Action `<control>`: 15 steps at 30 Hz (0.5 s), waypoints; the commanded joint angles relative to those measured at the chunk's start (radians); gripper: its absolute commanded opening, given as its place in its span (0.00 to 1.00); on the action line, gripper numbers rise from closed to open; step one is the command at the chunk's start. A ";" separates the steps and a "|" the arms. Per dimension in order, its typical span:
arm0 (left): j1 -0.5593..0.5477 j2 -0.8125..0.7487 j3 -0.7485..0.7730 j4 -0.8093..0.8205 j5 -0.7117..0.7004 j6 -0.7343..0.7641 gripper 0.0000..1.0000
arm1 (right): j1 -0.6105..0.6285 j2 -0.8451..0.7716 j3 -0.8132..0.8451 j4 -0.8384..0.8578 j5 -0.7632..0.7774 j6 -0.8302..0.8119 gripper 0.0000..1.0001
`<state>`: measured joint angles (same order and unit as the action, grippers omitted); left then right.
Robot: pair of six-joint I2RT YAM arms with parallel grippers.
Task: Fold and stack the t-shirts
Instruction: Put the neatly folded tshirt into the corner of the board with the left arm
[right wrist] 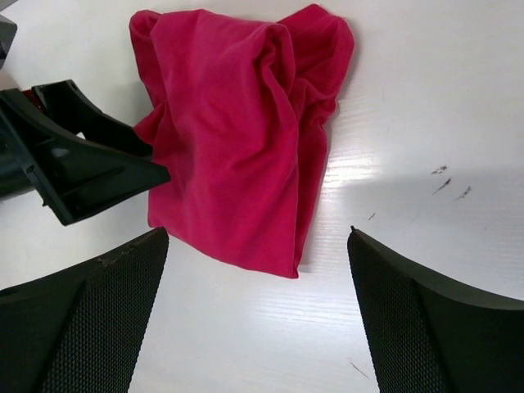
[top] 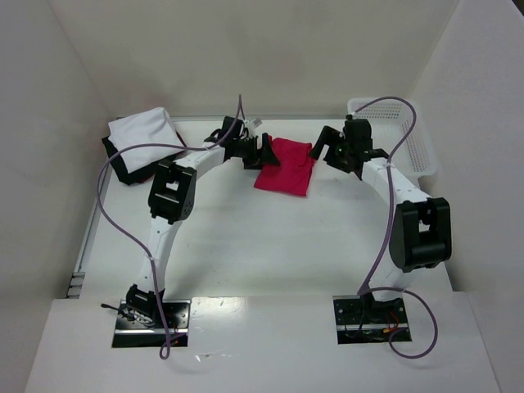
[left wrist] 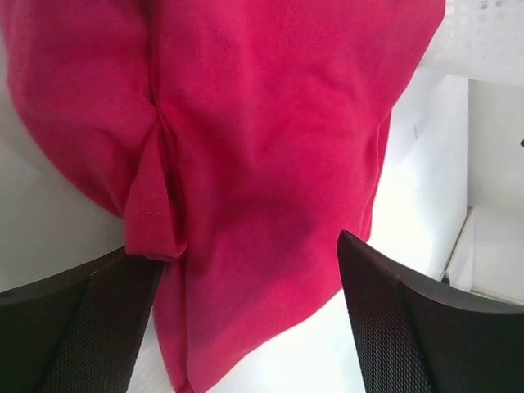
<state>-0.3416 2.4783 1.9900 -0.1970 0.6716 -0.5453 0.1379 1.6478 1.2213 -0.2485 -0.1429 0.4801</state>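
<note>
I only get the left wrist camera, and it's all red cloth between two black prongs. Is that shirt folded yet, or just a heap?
Observer: From above, the red t-shirt lies flat as a rough rectangle, bunched at one end.
Operator: Is the other arm holding it?
Observer: No. The right gripper hangs open near the shirt's far right corner, with nothing between its jaws.
Operator: Any other shirts around?
Observer: Yes, a white t-shirt sits on a black t-shirt in the far left corner.
</note>
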 commanded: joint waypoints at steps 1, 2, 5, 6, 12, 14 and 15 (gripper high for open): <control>-0.008 0.076 -0.025 -0.019 -0.044 -0.060 0.93 | -0.011 -0.081 -0.023 -0.003 0.012 0.006 0.96; -0.019 0.076 -0.025 -0.019 -0.065 -0.085 0.93 | -0.011 -0.082 -0.023 -0.003 0.012 0.006 0.97; -0.028 0.088 -0.034 -0.001 -0.066 -0.117 0.89 | -0.011 -0.100 -0.032 -0.012 0.012 0.006 0.99; -0.028 0.088 -0.034 0.011 -0.066 -0.126 0.87 | -0.011 -0.100 -0.042 -0.012 0.012 0.006 1.00; -0.063 0.099 -0.024 0.008 -0.130 -0.121 0.55 | -0.020 -0.131 -0.060 -0.021 0.012 0.006 1.00; -0.074 0.099 -0.023 -0.002 -0.148 -0.111 0.46 | -0.029 -0.131 -0.060 -0.021 0.012 0.006 1.00; -0.074 0.087 -0.039 0.022 -0.148 -0.111 0.42 | -0.029 -0.140 -0.060 -0.021 0.012 0.006 1.00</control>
<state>-0.3775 2.5210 1.9888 -0.1280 0.5995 -0.6838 0.1246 1.5616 1.1683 -0.2752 -0.1421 0.4824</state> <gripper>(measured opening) 0.439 0.999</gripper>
